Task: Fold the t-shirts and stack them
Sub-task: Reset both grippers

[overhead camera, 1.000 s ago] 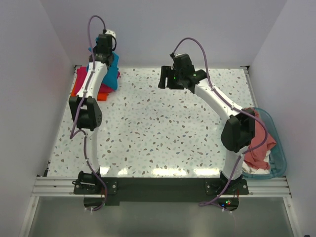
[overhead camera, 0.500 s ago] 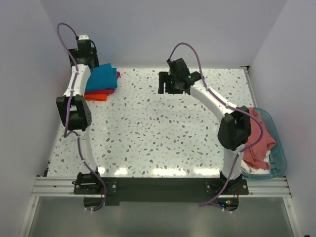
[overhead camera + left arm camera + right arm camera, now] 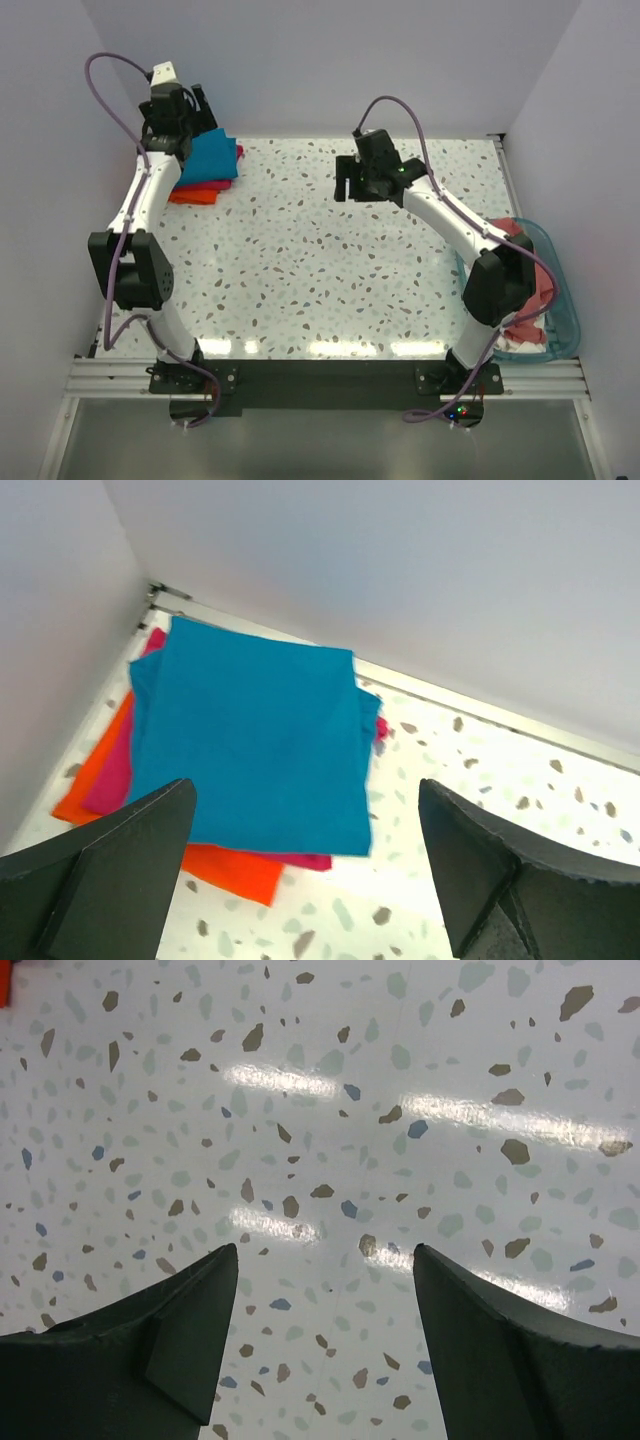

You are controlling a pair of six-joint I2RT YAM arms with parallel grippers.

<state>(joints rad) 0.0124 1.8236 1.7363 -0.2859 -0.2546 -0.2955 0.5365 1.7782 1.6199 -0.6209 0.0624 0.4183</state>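
Note:
Three folded t-shirts lie stacked in the back left corner: teal (image 3: 210, 157) on top, magenta (image 3: 228, 183) under it, orange (image 3: 192, 196) at the bottom. The left wrist view shows the teal shirt (image 3: 250, 740) lying flat, with magenta (image 3: 110, 780) and orange (image 3: 225, 870) edges sticking out. My left gripper (image 3: 192, 105) (image 3: 305, 785) hangs open above the stack, holding nothing. My right gripper (image 3: 345, 182) (image 3: 325, 1250) is open over bare table near the back middle. A salmon t-shirt (image 3: 530, 295) lies crumpled in the basket at the right.
The clear blue-tinted basket (image 3: 568, 318) stands at the table's right edge beside the right arm, with some white cloth (image 3: 515, 347) at its near end. Walls close the table at back, left and right. The speckled tabletop (image 3: 300, 270) stretches between the arms.
My left gripper has opened and let go of the teal shirt, which now lies flat on the stack. The left arm swung to the left. The right gripper drifted slightly right.

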